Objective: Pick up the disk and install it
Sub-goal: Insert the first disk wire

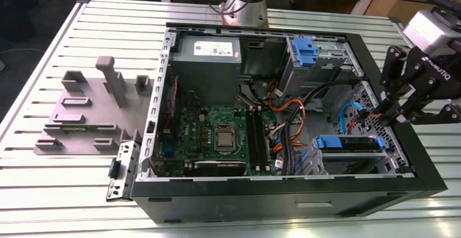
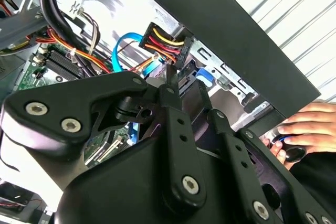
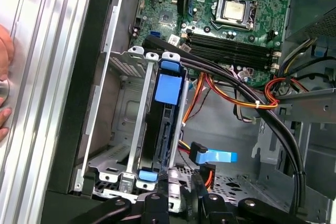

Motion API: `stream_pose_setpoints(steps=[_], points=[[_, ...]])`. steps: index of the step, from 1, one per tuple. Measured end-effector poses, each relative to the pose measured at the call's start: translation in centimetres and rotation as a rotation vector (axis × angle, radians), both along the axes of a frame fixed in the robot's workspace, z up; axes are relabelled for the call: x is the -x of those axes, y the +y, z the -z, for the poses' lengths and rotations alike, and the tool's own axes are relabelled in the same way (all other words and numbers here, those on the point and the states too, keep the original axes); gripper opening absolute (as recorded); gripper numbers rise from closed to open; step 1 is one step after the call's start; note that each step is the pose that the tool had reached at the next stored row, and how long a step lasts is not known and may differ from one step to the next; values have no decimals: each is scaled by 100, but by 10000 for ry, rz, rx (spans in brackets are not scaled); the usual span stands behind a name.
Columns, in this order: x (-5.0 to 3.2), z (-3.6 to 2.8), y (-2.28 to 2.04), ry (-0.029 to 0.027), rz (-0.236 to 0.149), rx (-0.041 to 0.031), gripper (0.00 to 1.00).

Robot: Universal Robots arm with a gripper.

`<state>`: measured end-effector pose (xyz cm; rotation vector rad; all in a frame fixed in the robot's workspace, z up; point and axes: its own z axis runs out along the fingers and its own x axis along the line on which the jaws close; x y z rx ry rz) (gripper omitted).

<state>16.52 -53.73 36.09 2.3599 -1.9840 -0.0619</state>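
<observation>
Listing by size, largest first:

Table [image 1: 58, 43]: ribbed metal, carries the case and a grey fixture [image 1: 90, 114] right beside it on the exterior view's left.

Case [image 1: 288, 197]: open tower, side panel off; board [image 1: 216, 135], power supply [image 1: 207, 52] and cables exposed. The black wall on the exterior view's right stands just beside the gripper.

Gripper [image 1: 403, 118]: hangs over that wall, tips close above the drive bay and the cable connectors. The fingers are partly open; nothing shows pinched between them.

Disk [image 3: 167, 124]: sits edge-on in the metal bay near the case's front corner, blue carrier tabs at both ends. Judged seated or nearly so; the blue data cable [image 3: 215, 157] lies loose beside it, so connection looks unfinished.

Hand [image 2: 304, 127]: a person's, resting on the table just outside the case wall.

Room: tight. Bay rails, cable bundle and case wall crowd the gripper; open space lies only upward.
</observation>
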Motion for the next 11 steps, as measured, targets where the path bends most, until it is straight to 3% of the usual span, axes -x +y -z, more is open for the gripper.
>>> stream_pose_setpoints(steps=[11], points=[[-44,44,96,44,-43,41,31]])
